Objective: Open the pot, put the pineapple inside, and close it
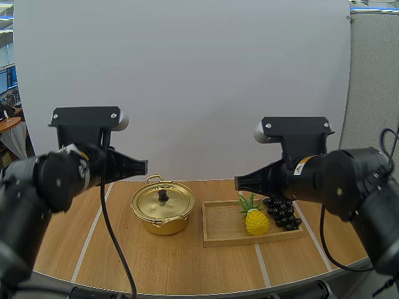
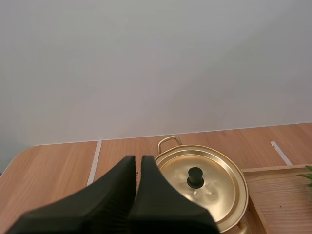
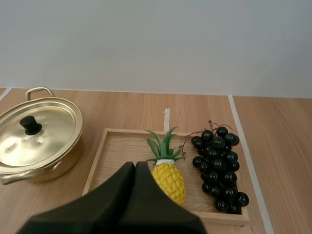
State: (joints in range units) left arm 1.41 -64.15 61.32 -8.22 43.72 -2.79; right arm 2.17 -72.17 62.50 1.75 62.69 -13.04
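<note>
While both arms hover above the counter (image 1: 124, 261), we hold our left end effector (image 2: 138, 158) with its fingers pressed together into one dark wedge, gripping nothing. Just beyond and beneath its tips sits the gold pot (image 1: 163, 224), its lid (image 1: 174, 202) on and the black knob (image 1: 163, 195) upright. Our right end effector (image 3: 135, 164) is likewise closed and empty. Directly past its tips the pineapple (image 3: 168, 180) rests on the wooden tray (image 3: 114, 151), leaves pointing away from the tips, with the bunch of grapes (image 3: 219, 168) just beside it, on the side away from the pot.
</note>
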